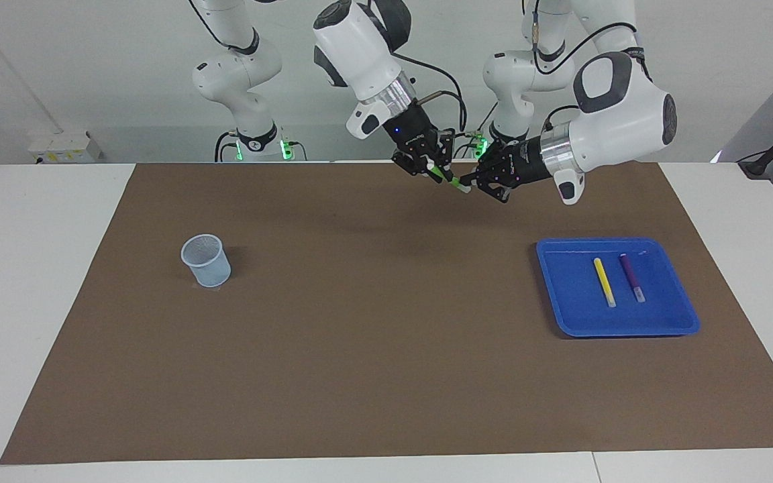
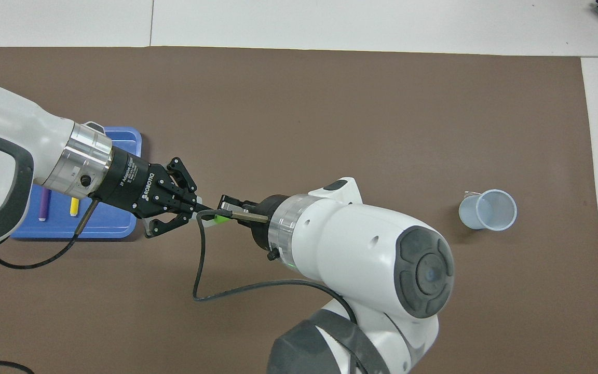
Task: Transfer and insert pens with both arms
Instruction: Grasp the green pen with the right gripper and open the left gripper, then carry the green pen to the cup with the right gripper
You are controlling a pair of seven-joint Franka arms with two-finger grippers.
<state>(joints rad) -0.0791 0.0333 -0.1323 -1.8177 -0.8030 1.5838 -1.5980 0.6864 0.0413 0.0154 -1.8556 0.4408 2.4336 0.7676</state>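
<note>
A green pen [image 1: 449, 179] hangs in the air over the mat's edge nearest the robots, tilted, its pale end lowest. My right gripper [image 1: 435, 169] is shut on its green upper part. My left gripper [image 1: 472, 182] is shut at its pale end. From overhead, only a short green piece of the pen [image 2: 218, 218] and its pale end show between the left gripper [image 2: 199, 206] and the right gripper [image 2: 225, 206]. A yellow pen [image 1: 604, 282] and a purple pen [image 1: 632, 276] lie side by side in the blue tray [image 1: 564, 295].
A pale mesh cup [image 1: 206, 260] stands on the brown mat toward the right arm's end of the table. The blue tray [image 2: 117, 228] sits toward the left arm's end. A black cable [image 2: 198, 259] loops below the right wrist. The white lower parts of both arms stand at the table's edge.
</note>
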